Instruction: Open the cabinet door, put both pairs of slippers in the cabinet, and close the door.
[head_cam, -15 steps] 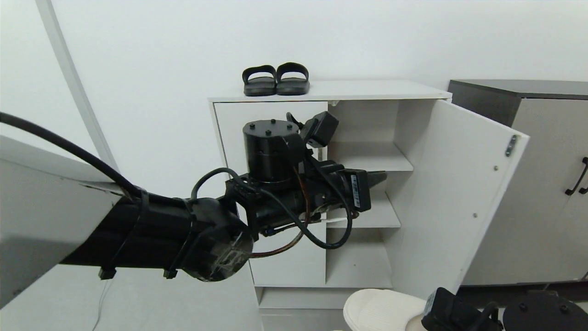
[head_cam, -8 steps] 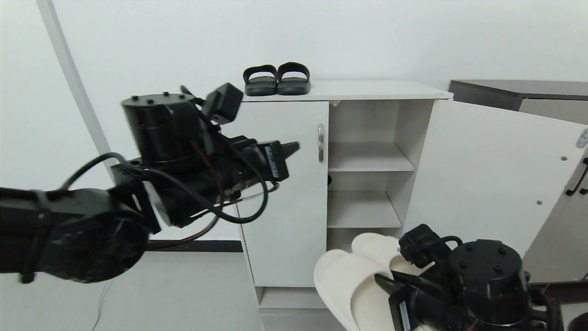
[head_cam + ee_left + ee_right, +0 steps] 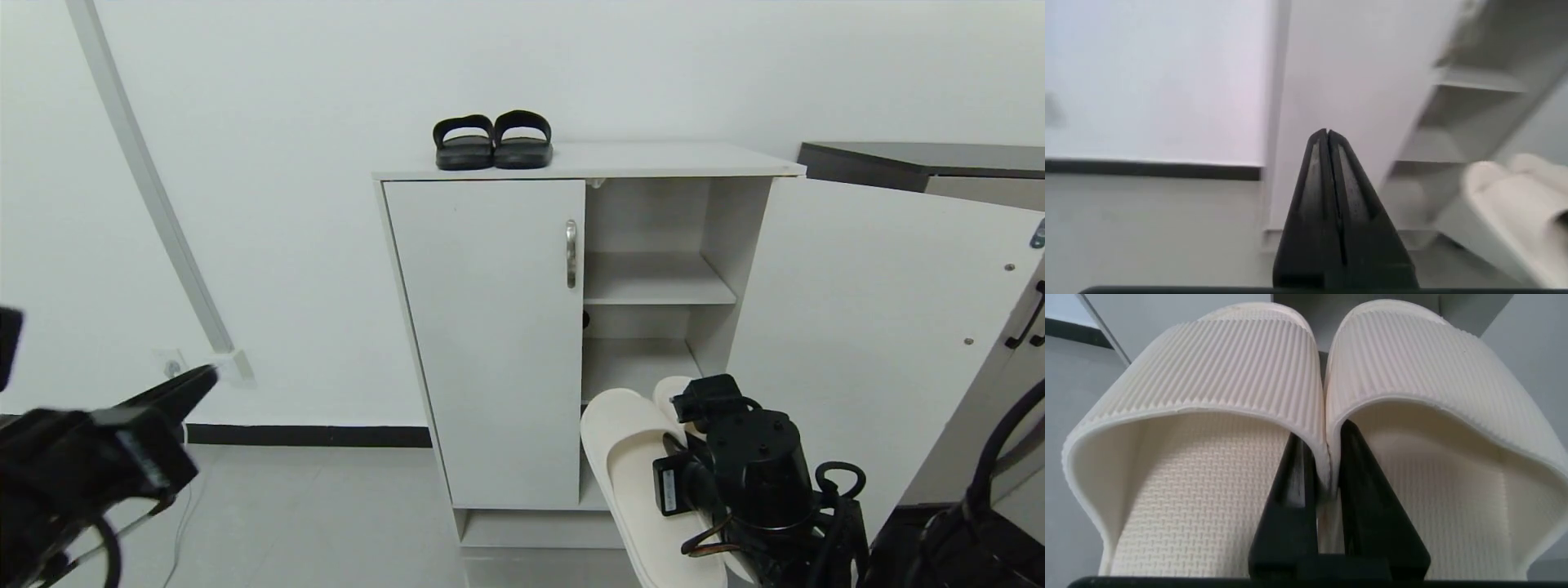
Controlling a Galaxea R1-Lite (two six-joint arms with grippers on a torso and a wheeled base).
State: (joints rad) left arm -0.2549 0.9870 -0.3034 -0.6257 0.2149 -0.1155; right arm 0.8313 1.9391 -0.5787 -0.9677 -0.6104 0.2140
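Observation:
The white cabinet [image 3: 482, 343] has its right door [image 3: 865, 327] swung wide open, showing bare shelves [image 3: 653, 282]; the left door stays closed. A black pair of slippers [image 3: 492, 140] sits on the cabinet top. My right gripper [image 3: 682, 457] is shut on the white pair of slippers [image 3: 629, 457], low in front of the open compartment; the right wrist view shows its fingers [image 3: 1290, 514] pinching the two inner edges of the white slippers [image 3: 1323, 416] together. My left gripper [image 3: 200, 380] is shut with nothing in it, low at the far left, and the left wrist view has the left gripper [image 3: 1327, 139] pointing toward the cabinet.
A grey cabinet [image 3: 963, 269] with a dark top stands at the right, just behind the open door. A white wall conduit [image 3: 147, 180] runs down at the left, with a socket near the floor. Bare grey floor [image 3: 326, 514] lies before the cabinet.
My left arm swung away from the cabinet opening, leftward and down. The right door opened wider. My right gripper rose with the white slippers toward the lower compartment.

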